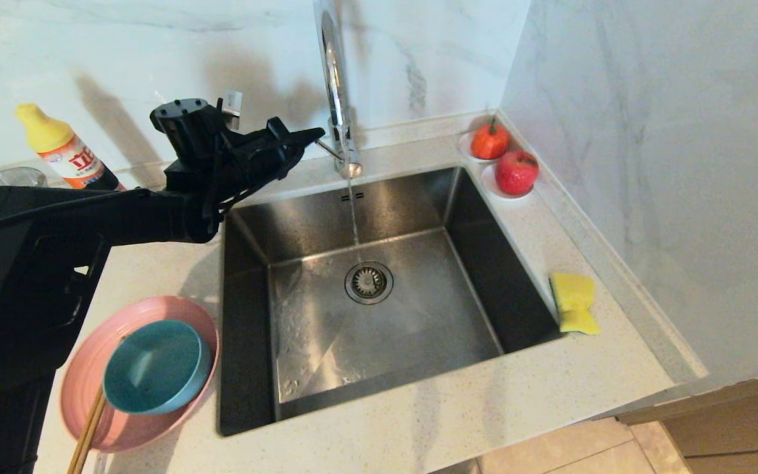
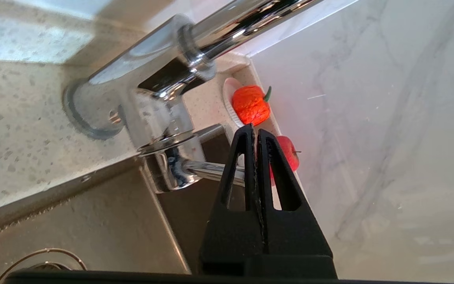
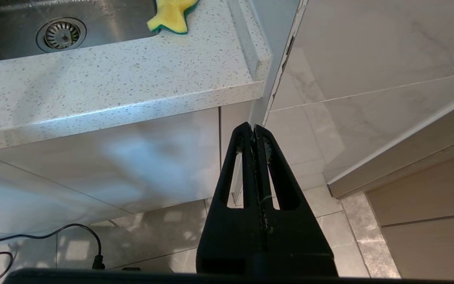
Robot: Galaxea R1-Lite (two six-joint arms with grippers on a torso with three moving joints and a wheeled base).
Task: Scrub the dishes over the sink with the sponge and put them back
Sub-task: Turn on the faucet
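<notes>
Water runs from the tap (image 1: 338, 85) into the sink (image 1: 379, 296) as our left pincer (image 1: 313, 135), shut tight and empty, hangs at its lever, upper centre. We judge dishes come next: bowl (image 1: 155, 365) on plate (image 1: 89, 368), lower left; sponge (image 1: 575, 303) right. Only the right wrist view shows our right pincer (image 3: 253, 128), shut, below the counter (image 3: 112, 86).

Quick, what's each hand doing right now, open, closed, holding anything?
Left hand: closed, empty, up by the tap.
Right hand: closed, empty, parked low beside the counter.
</notes>
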